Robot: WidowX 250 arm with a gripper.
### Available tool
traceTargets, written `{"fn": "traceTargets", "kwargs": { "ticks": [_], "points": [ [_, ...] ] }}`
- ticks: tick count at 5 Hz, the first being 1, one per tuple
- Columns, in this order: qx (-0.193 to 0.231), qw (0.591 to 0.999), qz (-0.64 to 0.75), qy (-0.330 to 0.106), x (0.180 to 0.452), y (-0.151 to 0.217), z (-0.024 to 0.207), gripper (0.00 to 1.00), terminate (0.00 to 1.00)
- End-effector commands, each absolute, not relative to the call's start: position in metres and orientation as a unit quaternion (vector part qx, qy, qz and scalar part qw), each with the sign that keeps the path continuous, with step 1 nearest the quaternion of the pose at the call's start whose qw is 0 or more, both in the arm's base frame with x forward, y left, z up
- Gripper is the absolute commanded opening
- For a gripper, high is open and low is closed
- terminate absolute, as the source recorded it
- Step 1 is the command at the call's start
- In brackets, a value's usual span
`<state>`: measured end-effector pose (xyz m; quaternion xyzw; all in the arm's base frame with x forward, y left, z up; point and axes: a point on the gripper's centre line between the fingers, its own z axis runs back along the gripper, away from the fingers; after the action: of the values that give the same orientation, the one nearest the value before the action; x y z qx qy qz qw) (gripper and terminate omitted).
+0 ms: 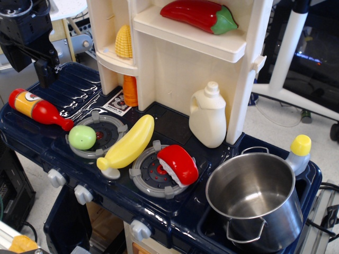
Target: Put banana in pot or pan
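Gripper [45, 71] far left, jaw state cannot be told. Grasp banana [128, 142] mid-body across its width; lift clear before crossing right to pot [254, 198].

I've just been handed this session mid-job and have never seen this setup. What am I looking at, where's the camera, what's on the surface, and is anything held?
There is one picture, taken from above and in front of a toy kitchen stove. The black thing at top left is the robot arm's gripper; its fingertips are too dark to tell open from shut, and nothing shows in it. On the dark blue stovetop lie a ketchup bottle, a green ball on the left burner, the yellow banana between the burners, and a red-and-white piece on the right burner. The steel pot sits at right, empty. A cream jug stands behind. The shelves hold corn and a red pepper.
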<state>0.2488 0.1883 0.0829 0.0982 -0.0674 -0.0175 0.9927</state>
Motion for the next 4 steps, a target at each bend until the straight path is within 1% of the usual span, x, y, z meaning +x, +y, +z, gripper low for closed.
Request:
{"fn": "traceTargets", "kwargs": {
  "ticks": [1,2,3,4],
  "points": [
    [0.098,0.993,-0.017,-0.067,0.249,0.188,0.083,1.0,0.0],
    [0.122,0.99,0.029,-0.06,0.249,0.15,0.1,1.0,0.0],
    [0.157,0.985,0.021,-0.069,0.249,0.12,0.115,1.0,0.0],
    [0.126,0.989,0.034,-0.073,0.252,0.091,0.118,1.0,0.0]
  ]
}}
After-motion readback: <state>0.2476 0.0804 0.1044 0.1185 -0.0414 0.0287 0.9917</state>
